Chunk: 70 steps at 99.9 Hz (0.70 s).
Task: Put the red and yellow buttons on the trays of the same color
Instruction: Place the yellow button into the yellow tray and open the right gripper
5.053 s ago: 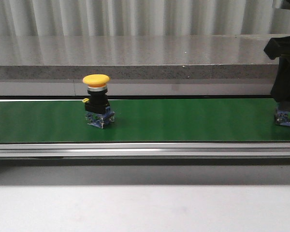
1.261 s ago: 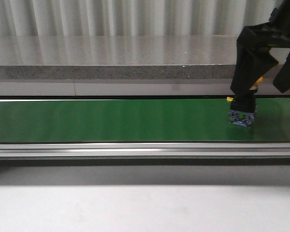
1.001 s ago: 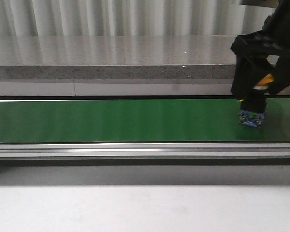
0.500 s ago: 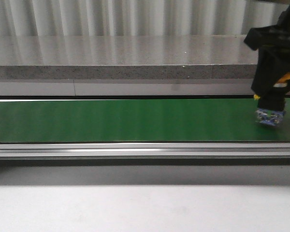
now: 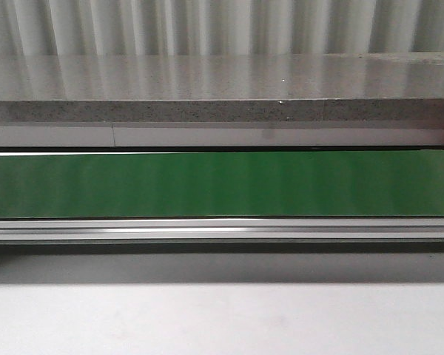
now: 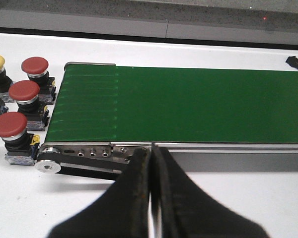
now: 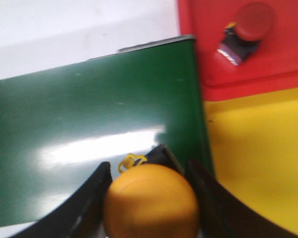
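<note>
Right gripper [image 7: 151,198] clamps yellow button [image 7: 150,202] above belt [image 7: 89,124] end, beside yellow tray [image 7: 258,148], apparently for matching drop. Red tray [image 7: 283,59] holds red button [image 7: 246,27]. Left gripper [image 6: 150,198] closed, empty.

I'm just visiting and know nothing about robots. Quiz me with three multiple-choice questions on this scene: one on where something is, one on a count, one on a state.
1. Where is the red button in the right wrist view?
A. on the green belt
B. on the red tray
C. on the yellow tray

2. How many red-capped buttons stand beside the belt end in the left wrist view?
A. one
B. three
C. five

3. What is the right gripper doing?
A. holding a yellow button
B. open and empty
C. holding a red button

Answers:
1 B: it lies on the red tray.
2 B: three red caps show there.
3 A: its jaws flank the yellow button.
</note>
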Available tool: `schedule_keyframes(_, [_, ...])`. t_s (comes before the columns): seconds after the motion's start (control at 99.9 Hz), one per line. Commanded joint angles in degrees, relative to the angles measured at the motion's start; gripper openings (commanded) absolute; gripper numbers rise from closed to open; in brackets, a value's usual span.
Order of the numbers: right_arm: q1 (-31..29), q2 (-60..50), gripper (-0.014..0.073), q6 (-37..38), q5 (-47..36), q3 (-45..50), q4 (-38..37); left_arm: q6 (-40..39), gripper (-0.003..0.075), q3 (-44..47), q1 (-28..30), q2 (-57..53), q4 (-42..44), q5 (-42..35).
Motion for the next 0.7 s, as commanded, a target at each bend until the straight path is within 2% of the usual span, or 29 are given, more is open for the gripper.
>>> schedule_keyframes(0.0, [-5.96, -1.32, 0.0040, 0.83, -2.76, -1.42, -0.01, 0.01, -0.0020, -1.50, -0.46, 0.43, -0.07, -4.30])
schedule_keyframes(0.11, [-10.82, -0.19, 0.0040, 1.99, -4.28, -1.42, -0.01, 0.01, -0.0020, -1.50, -0.46, 0.43, -0.07, -4.30])
schedule_keyframes(0.32, [-14.56, 5.07, 0.0040, 2.93, -9.30, -1.25, -0.01, 0.01, -0.0020, -1.50, -0.46, 0.43, -0.07, -4.30])
schedule_keyframes(0.69, [-15.13, 16.25, 0.0040, 3.37, -13.39, 3.43, -0.01, 0.01, -0.0020, -1.50, -0.46, 0.43, -0.07, -4.30])
